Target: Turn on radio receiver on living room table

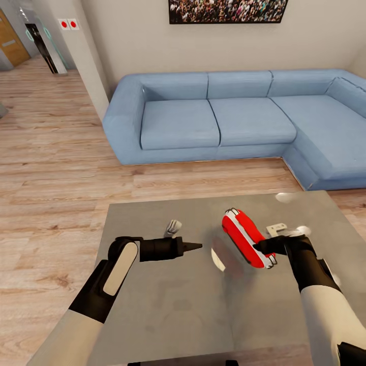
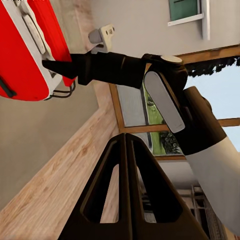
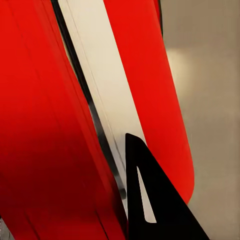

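Head view: right gripper (image 1: 268, 250) jaws are touching radio receiver (image 1: 244, 237) on table (image 1: 168, 305); grip I cannot tell.
Left gripper (image 1: 195, 246): jaws are closed, idling.
Advice: pressing gently, avoiding toppling.

Head camera looks down from above over the table (image 1: 168, 305) toward the sofa (image 1: 239, 122). Both wrist cameras sit close, sharing the red radio (image 2: 25, 55).

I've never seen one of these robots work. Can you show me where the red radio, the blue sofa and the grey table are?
radio receiver (image 1: 243, 238): head view, on its red side.
blue sofa (image 1: 251, 121): head view, on the middle seat cushion.
table (image 1: 168, 300): head view, on the bare grey top.
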You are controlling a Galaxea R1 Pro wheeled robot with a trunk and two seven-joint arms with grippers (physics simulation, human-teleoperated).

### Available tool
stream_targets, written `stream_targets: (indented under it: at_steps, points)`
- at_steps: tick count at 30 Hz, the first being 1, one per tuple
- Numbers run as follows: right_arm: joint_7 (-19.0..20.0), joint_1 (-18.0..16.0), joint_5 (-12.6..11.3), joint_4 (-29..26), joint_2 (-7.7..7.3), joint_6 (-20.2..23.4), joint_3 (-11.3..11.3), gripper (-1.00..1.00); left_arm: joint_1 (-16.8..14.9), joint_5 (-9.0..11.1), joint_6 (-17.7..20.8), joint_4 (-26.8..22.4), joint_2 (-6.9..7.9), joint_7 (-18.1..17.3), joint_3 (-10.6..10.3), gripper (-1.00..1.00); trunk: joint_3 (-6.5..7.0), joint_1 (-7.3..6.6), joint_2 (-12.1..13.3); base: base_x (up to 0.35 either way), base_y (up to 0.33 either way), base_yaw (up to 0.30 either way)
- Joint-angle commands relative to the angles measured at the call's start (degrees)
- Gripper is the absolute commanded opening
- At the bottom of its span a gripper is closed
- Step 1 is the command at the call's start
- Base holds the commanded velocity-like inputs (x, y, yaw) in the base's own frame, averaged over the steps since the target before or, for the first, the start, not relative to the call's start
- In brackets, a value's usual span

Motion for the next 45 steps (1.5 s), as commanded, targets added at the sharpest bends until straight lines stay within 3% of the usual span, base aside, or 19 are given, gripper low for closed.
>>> stream_targets:
  at_steps: [1, 4, 9, 14, 45]
  points:
    - [0.0, 0.0, -0.2, 0.1, 0.0, 0.0, 0.0, -1.0, 0.0, 0.0, 0.0, 0.0, 0.0, 0.0, 0.0, -1.0, 0.0, 0.0, 0.0, 0.0, 0.0, 0.0]
    - [0.0, 0.0, -0.2, 1.6, -0.06, -0.6, -0.2, -1.0, 0.0, 0.0, 0.0, 0.0, 0.0, 0.0, 0.0, -1.0, 0.0, 0.0, 0.0, 0.0, 0.0, 0.0]
    - [0.0, 0.0, -0.1, 6.6, -0.08, -3.9, -2.9, -1.0, 0.0, 0.0, 0.0, 0.0, 0.0, 0.0, 0.0, -1.0, 0.0, 0.0, 0.0, 0.0, 0.0, 0.0]
    - [0.0, 0.0, -0.1, 7.5, -0.09, -4.8, -3.9, -1.0, 0.0, 0.0, 0.0, 0.0, 0.0, 0.0, 0.0, -1.0, 0.0, 0.0, 0.0, 0.0, 0.0, 0.0]
    - [0.0, 0.0, -0.1, 7.8, -0.01, -6.2, -4.3, -1.0, 0.0, 0.0, 0.0, 0.0, -0.02, 0.0, 0.0, -1.0, 0.0, 0.0, 0.0, 0.0, 0.0, 0.0]
